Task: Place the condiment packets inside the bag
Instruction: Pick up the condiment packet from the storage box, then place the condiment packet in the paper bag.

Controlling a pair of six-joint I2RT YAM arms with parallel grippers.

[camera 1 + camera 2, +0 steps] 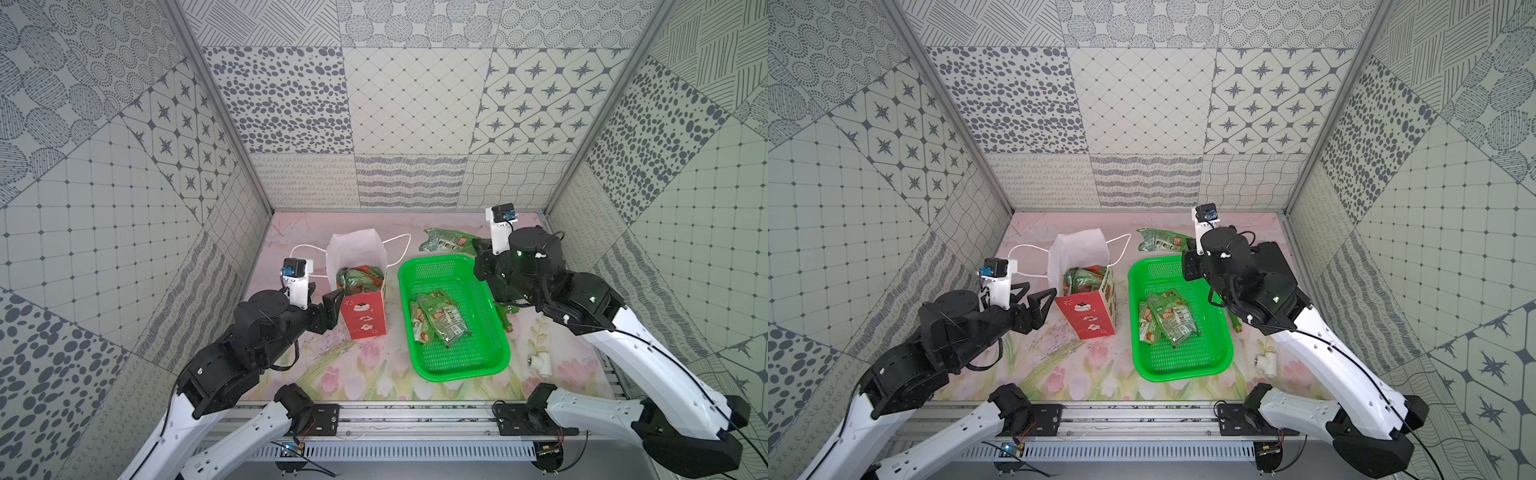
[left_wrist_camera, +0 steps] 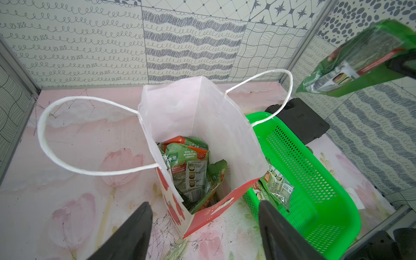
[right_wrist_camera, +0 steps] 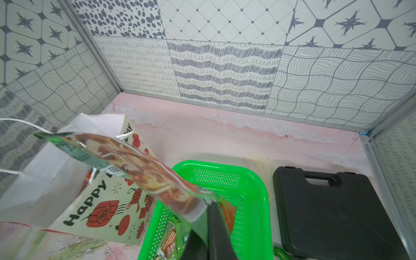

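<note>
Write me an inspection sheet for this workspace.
Surface: tulip-print mat, scuffed.
Job's things: paper gift bag standing open, condiment packets inside; more packets in the green mesh basket.
Clutter: black case, white pipe fitting, green tube.
Hands: left hand open, next to the bag; right hand shut on one packet, in the air.
Cables: black cable looped at the left arm.
Surroundings: patterned wall panels.
</note>
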